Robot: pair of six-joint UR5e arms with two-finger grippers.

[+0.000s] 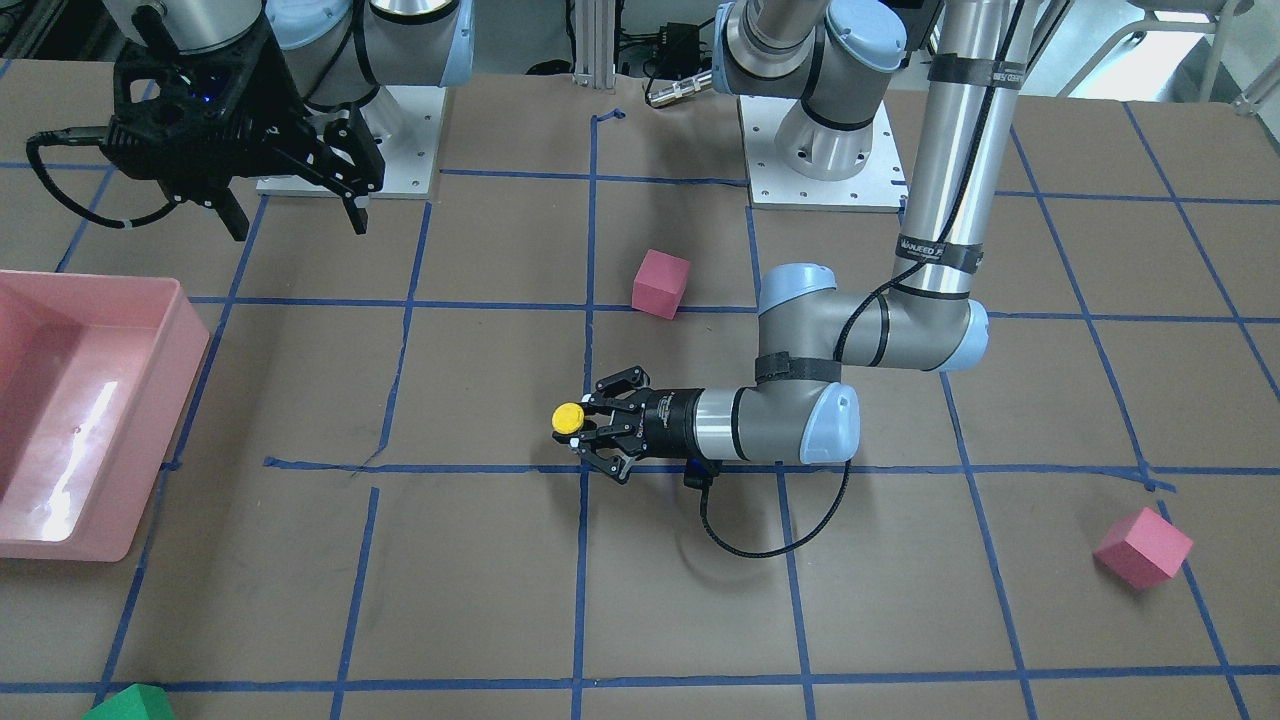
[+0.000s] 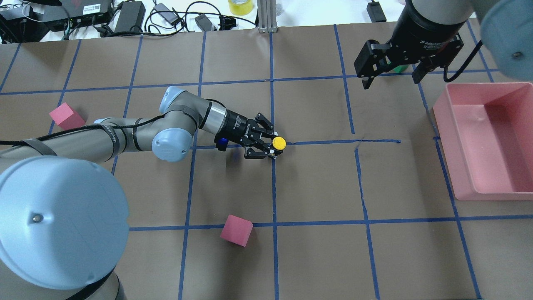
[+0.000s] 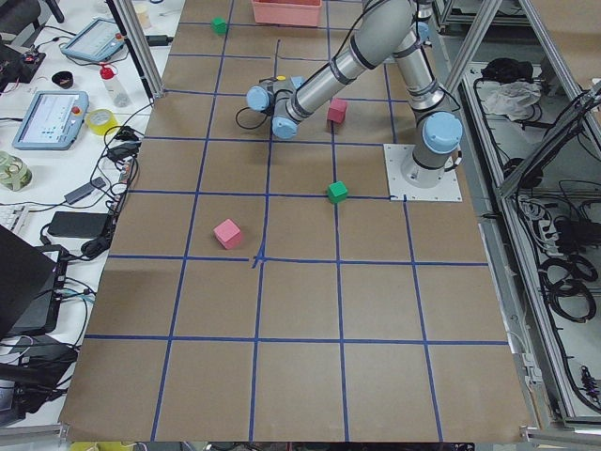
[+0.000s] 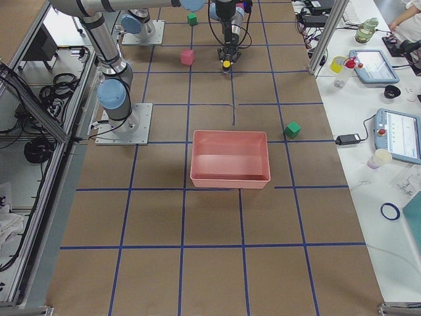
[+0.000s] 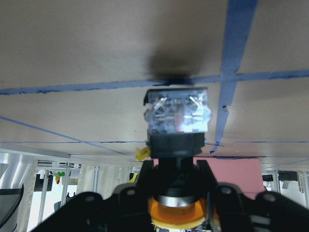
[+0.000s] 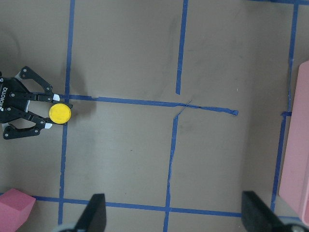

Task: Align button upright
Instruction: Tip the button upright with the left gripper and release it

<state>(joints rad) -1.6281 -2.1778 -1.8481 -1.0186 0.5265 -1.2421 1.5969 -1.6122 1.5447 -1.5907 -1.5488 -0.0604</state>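
The button (image 1: 568, 418) has a round yellow cap, a black body and a whitish base block (image 5: 177, 112). My left gripper (image 1: 583, 432) lies level, low over the table's middle, shut on the button's black body. The cap faces up and the base faces down at the table, over a blue tape crossing. It also shows in the overhead view (image 2: 279, 143) and from the right wrist (image 6: 60, 113). My right gripper (image 2: 391, 79) hangs high over the far side near the bin, open and empty.
A pink bin (image 2: 454, 137) stands on the robot's right side. One pink cube (image 2: 236, 230) lies near the robot's base, another (image 2: 66, 116) at the far left. A green cube (image 2: 401, 68) sits behind the right gripper. Blue tape lines grid the brown table.
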